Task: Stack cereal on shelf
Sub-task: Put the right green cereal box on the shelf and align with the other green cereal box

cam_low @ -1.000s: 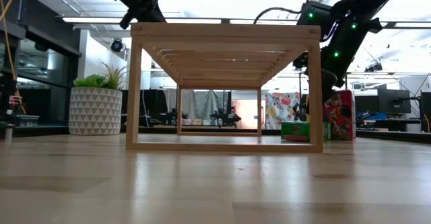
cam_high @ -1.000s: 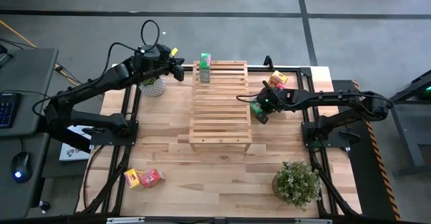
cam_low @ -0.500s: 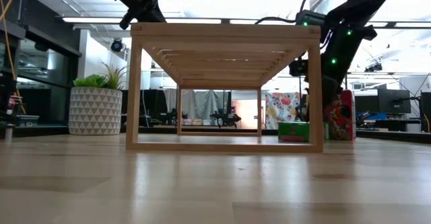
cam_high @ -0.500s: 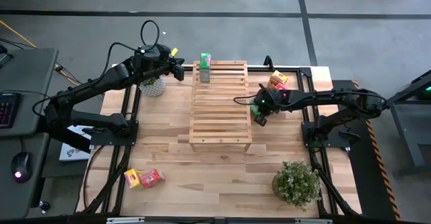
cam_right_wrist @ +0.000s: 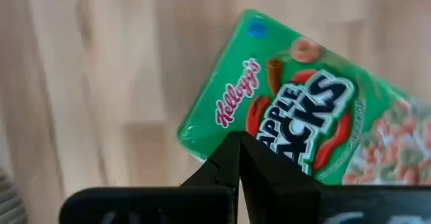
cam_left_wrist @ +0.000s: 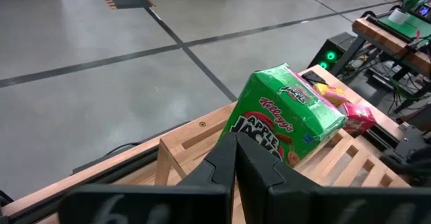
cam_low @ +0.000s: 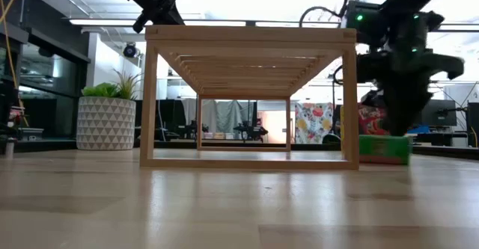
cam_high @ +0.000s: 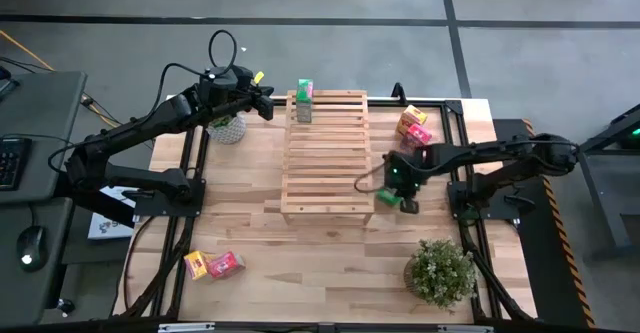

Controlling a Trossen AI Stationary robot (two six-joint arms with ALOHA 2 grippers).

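The right claw (cam_high: pixel 402 188) hangs low over a green cereal box (cam_low: pixel 384 148) that lies flat on the tabletop (cam_high: pixel 330 263), just beside the wooden shelf (cam_high: pixel 326 153). Its fingers (cam_right_wrist: pixel 237 167) look pressed together above the box, not holding it. The left claw (cam_high: pixel 265 103) waits by the far end of the shelf, fingers clenched, near another green box (cam_high: pixel 304 100) standing there.
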